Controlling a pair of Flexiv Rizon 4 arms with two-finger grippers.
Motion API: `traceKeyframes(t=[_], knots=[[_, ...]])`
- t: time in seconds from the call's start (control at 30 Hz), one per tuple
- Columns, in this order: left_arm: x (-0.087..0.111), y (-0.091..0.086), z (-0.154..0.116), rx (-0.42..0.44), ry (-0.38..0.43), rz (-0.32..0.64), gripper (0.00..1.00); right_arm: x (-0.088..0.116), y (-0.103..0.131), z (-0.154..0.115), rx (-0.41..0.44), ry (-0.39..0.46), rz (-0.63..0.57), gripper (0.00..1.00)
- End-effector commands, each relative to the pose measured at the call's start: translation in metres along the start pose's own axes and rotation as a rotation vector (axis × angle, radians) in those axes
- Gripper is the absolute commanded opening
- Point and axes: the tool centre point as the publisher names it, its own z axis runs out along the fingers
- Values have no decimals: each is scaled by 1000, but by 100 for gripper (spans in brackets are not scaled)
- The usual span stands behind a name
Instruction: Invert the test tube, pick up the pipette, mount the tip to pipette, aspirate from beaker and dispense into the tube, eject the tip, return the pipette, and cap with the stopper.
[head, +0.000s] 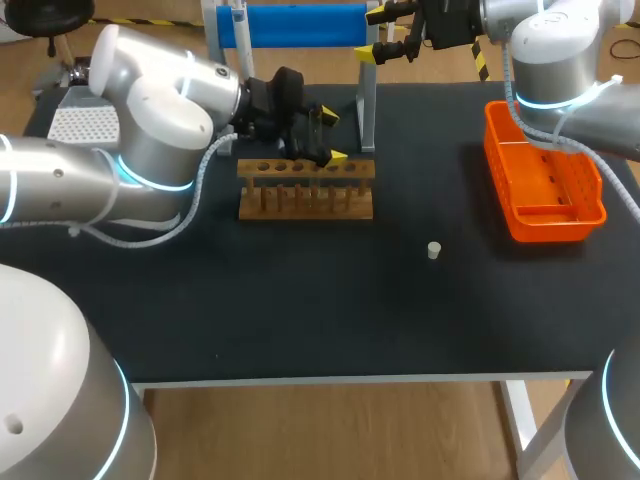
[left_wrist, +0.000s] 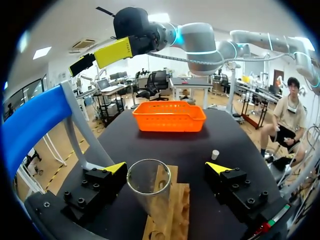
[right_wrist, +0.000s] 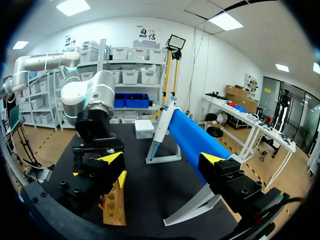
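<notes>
Left hand (left_wrist: 166, 168) released around clear glass test tube (left_wrist: 148, 197), above holed wooden rack (left_wrist: 178, 215), right hand (right_wrist: 162, 159) spread wide.

The left hand (head: 333, 137) partly hides the test tube (left_wrist: 149, 196) from overhead; its wrist view cuts off the tube's base.

Orange basket (head: 560, 222); pale brown wooden rack (head: 306, 200); black tabletop (head: 350, 310); white stopper (head: 434, 250); clear test tube (left_wrist: 148, 185); blue stand bar (head: 290, 25); white, dot-patterned tip box (head: 85, 125).

2 silver, cyan-ringed arms (head: 150, 130) (head: 550, 45) bear black, yellow-tipped end effectors (left_wrist: 167, 167) (right_wrist: 162, 159).
</notes>
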Motion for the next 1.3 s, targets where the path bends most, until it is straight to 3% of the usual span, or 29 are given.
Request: traceKeyframes(t=[0.03,0.67,1.3], knots=[[-3,0,3,0,9,4,100,-1,0,-1,1,3,0,100],[-3,10,2,-43,30,19,100,-1,0,-1,1,3,0,100],[-12,14,-15,-79,-2,37,100,-1,0,-1,1,3,0,100]])
